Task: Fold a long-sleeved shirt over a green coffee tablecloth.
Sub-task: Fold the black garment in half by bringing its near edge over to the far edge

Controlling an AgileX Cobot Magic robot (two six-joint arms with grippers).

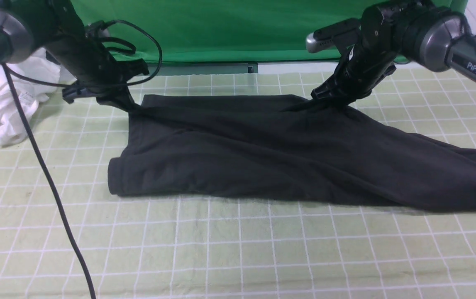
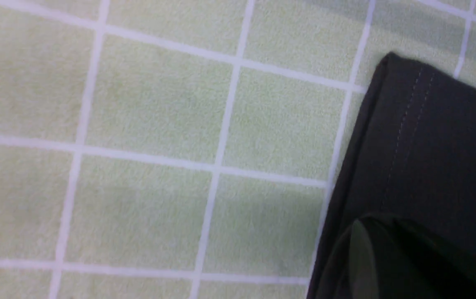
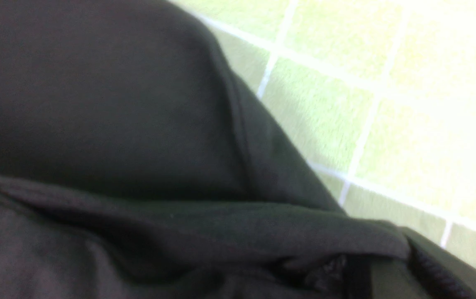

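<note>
Both arms angle down steeply to the far edge of the shirt. Left claw pinched shut on its far-left corner. Right claw clamped on bunched fabric at the far right. Shirt lies mid tablecloth, trailing off right.

A crumpled white cloth garment lies heaped well out to the left of the fingers of the left gripper, apart from them. A plain deep green fabric backdrop hangs beyond those fingers and the fingers of the right gripper. A flat grey rail runs along its foot, between the two pairs and farther back.
</note>
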